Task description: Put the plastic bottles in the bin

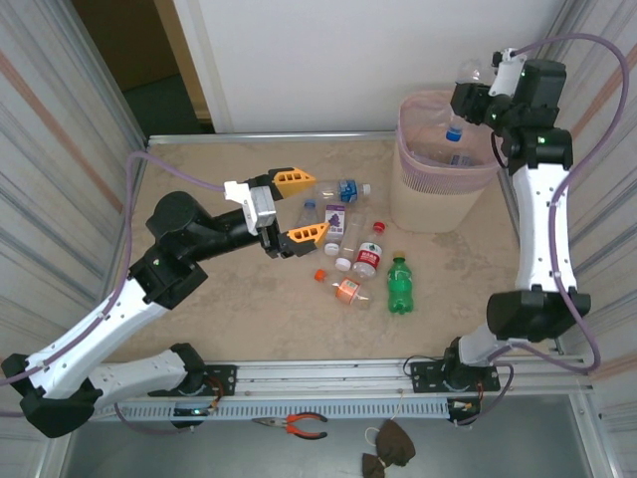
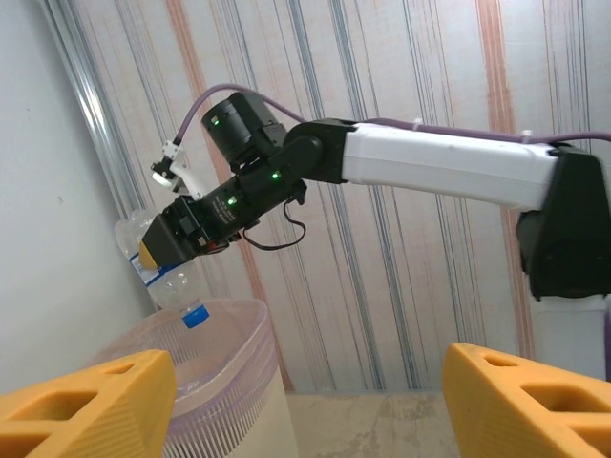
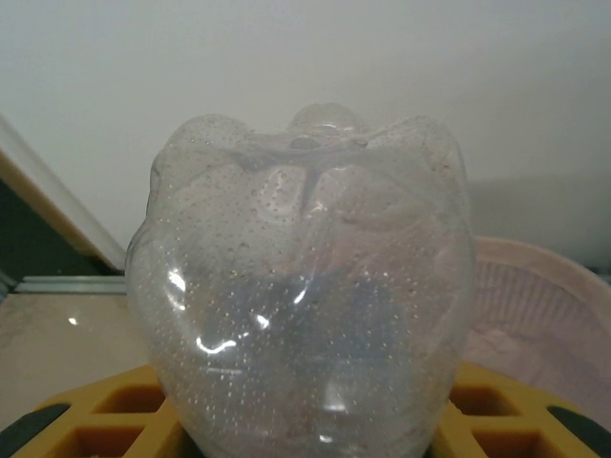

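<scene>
The right pincer (image 1: 466, 98) is clamped round the body of a clear bottle (image 3: 305, 286), whose lumpy base faces the wrist camera between the yellow fingers. That bottle hangs over the mouth of the bin (image 1: 428, 204), at the side nearest the right arm, with its blue cap pointing down into the opening. Its long axis is clearly slanted, well off upright, and the cap sits about level with the rim, so the drop looks to need nothing more than letting go; the risk I judge is the cap clipping the rim if the lean grows. The left pincer (image 1: 302, 207) stands wide open and holds nothing, hovering over the bench (image 1: 219, 329). It faces the bin and the right arm, high above the loose bottles (image 1: 366, 256), which lie between it and the bin and nearer the left arm than the right. Closest is a clear lying bottle (image 1: 333, 189) just beyond its far finger, long axis running across the bench, cap towards the bin.
</scene>
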